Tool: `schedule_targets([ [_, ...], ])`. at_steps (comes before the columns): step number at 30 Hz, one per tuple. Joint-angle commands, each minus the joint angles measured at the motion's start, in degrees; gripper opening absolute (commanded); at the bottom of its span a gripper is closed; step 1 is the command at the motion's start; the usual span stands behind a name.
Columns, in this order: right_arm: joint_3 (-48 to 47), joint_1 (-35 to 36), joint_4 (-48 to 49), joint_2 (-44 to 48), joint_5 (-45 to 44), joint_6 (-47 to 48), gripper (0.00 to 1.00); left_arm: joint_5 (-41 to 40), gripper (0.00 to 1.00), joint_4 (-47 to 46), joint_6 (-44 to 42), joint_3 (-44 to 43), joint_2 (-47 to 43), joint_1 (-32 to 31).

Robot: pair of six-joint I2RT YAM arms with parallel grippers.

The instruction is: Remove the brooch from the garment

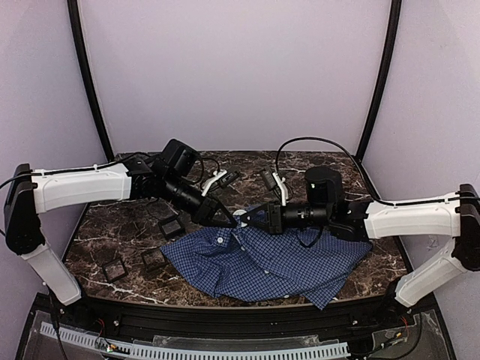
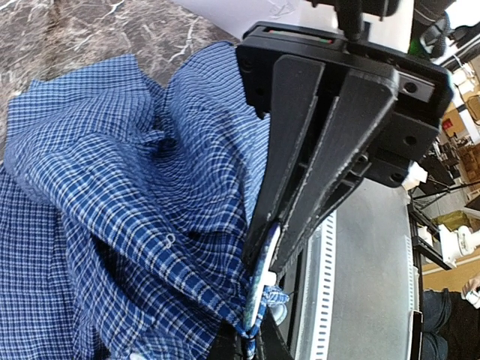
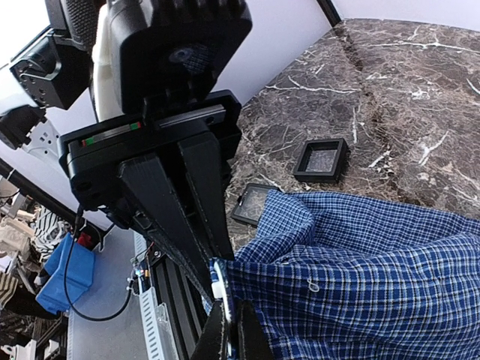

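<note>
- My right gripper point(image 1: 253, 217) pinches the pale brooch point(image 2: 262, 274) edge-on between pressed fingertips.
- My left gripper point(image 1: 229, 220) meets it tip to tip, clamped on the garment point(image 1: 277, 262) edge just beside.
- The rest of the garment sprawls on the table point(image 1: 112, 225) nearer the arm bases.

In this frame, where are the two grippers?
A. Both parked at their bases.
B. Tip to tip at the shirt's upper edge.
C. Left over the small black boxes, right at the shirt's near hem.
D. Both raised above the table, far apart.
B: the top view shows the left gripper and the right gripper meeting at the far edge of the shirt, each pinched shut on its fabric.
</note>
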State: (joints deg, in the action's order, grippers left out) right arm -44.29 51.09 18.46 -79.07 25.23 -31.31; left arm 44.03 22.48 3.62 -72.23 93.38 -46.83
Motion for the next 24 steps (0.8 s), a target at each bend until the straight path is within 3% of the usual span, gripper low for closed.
schedule_targets([
  [1,-2.1,0.0,-6.5,-5.1,-12.3,-1.5,0.01,4.3,0.01,-3.4,-0.9,0.5,-3.2,-1.7],
  [9,-5.6,1.7,-5.8,-9.6,-10.1,1.1,0.03,4.2,0.01,-3.0,-1.3,0.4,-3.4,-1.8],
  [24,-5.8,2.7,-2.1,-9.7,-7.0,2.9,0.14,3.4,0.01,-2.8,-0.7,0.1,-2.6,-1.7],
])
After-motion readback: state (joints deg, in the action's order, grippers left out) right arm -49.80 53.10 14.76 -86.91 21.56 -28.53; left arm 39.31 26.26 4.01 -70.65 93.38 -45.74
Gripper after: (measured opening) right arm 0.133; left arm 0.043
